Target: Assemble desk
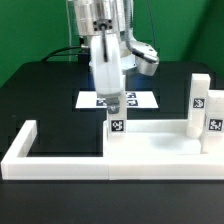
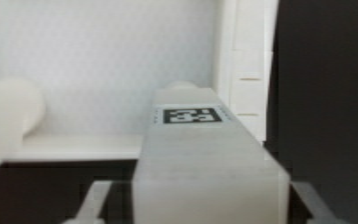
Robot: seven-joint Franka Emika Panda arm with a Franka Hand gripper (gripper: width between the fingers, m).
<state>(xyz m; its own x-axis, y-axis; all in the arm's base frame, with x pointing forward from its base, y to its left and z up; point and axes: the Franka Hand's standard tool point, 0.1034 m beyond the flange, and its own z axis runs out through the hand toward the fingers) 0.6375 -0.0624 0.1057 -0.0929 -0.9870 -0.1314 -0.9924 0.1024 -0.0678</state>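
The robot's fingers [image 1: 113, 108] point straight down and pinch the top of a small square white leg [image 1: 114, 126], which stands upright and shows a black-and-white tag on its near face. In the wrist view the same leg [image 2: 197, 150] fills the middle of the picture, a tag on its end, with pale finger parts [image 2: 105, 198] flanking it on both sides.

The leg's foot meets the left end of the desk's wide flat white top [image 1: 160, 145], which lies on the black tabletop [image 1: 40, 90] toward the exterior view's right. Two more white legs stand upright at that right end, one nearer [image 1: 213, 122], one farther [image 1: 198, 97], each tagged.

A long white U-shaped border frame [image 1: 55, 166] runs along the near side and turns back at the left. Behind the arm, farther away, lies the flat marker board [image 1: 92, 100].
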